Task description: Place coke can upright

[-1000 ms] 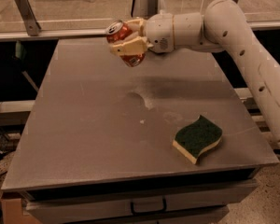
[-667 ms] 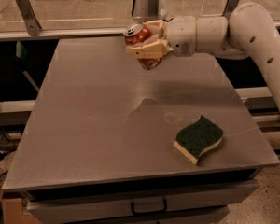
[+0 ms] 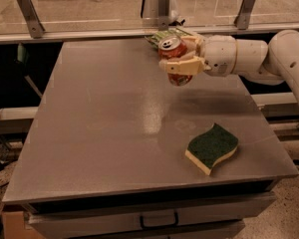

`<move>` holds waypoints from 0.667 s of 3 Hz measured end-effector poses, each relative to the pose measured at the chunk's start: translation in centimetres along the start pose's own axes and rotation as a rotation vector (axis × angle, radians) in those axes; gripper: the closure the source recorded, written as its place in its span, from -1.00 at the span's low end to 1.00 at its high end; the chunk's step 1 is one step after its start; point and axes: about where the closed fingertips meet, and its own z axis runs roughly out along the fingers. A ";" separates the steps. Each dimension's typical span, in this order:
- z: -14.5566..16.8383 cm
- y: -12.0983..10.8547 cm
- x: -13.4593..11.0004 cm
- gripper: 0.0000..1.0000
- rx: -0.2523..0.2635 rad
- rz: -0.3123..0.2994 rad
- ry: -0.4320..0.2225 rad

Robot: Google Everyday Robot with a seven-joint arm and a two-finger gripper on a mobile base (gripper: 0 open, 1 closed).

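A: Where's the gripper (image 3: 176, 58) rn?

B: Up over the far right part of the counter (image 3: 99, 133), near the back edge, clear of the surface. The white arm (image 3: 249, 56) comes in from the right side.

A: Open or closed?

B: Clamped on the coke can (image 3: 170, 50). One cream finger (image 3: 183, 66) lies across the front of the can's body, and the other sits behind it, mostly hidden.

A: So the can's in the air?

B: Yep, not touching the counter. It's red-orange w/ a silver top. The top end w/ the pull tab faces up and a bit toward the camera, so it's close to upright but leaning. The bottom end pokes out below the front finger.

A: Anything else on there?

B: A sponge (image 3: 212, 147), green on top w/ a yellow underside and wavy edges. It's lying flat near the front right corner, well apart from the can. Also something green and packet-like (image 3: 162, 35) at the back edge, just behind the can, partly hidden by it. Can't tell what it is.

A: And below the counter?

B: A drawer front w/ a dark handle (image 3: 157, 219).
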 end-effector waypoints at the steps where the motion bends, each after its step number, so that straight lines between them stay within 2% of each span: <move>1: -2.1 0.8 1.7 1.00 -0.020 0.012 -0.024; 2: -3.8 1.5 3.2 0.67 -0.010 0.046 -0.027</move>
